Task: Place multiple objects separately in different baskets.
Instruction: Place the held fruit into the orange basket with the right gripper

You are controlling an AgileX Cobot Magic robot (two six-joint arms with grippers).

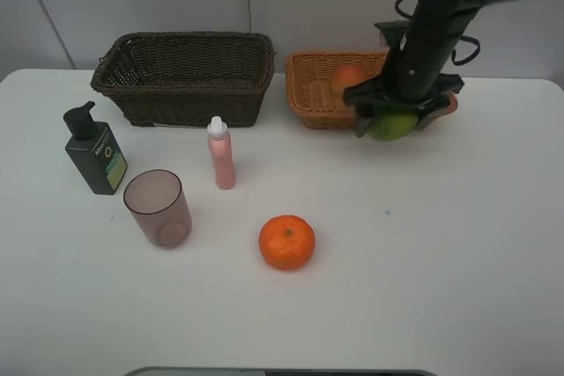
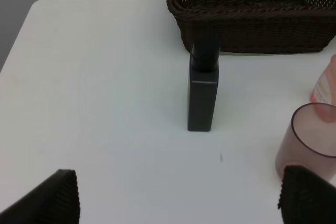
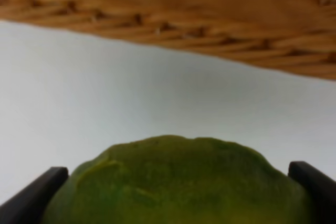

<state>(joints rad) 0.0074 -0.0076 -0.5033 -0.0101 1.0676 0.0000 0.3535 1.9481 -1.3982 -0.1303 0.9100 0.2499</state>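
Right pincer [image 1: 394, 121] pinches the green fruit [image 1: 392, 128] just outside the orange-tan basket [image 1: 313, 85], whose near wall stands between them. The red-yellow fruit [image 1: 347, 77] lies inside. Left pincer [image 2: 178, 198] is spread wide over the counter [image 2: 105, 103], facing the pump bottle [image 2: 202, 98] and cup [image 2: 310, 140].

We see a white tabletop [image 1: 423, 270] carrying six things. At the back stand a deep, dark brown woven wicker basket [image 1: 185, 77] on the left and, just beside it, a shallower orange-tan wicker basket [image 1: 322, 85]. In front of the brown basket stand an upright dark green pump bottle [image 1: 95, 151], a translucent pinkish cup [image 1: 159, 209] and a small pink bottle with a white cap [image 1: 220, 154]. A round orange [image 1: 286, 242] sits alone, nearer the front.
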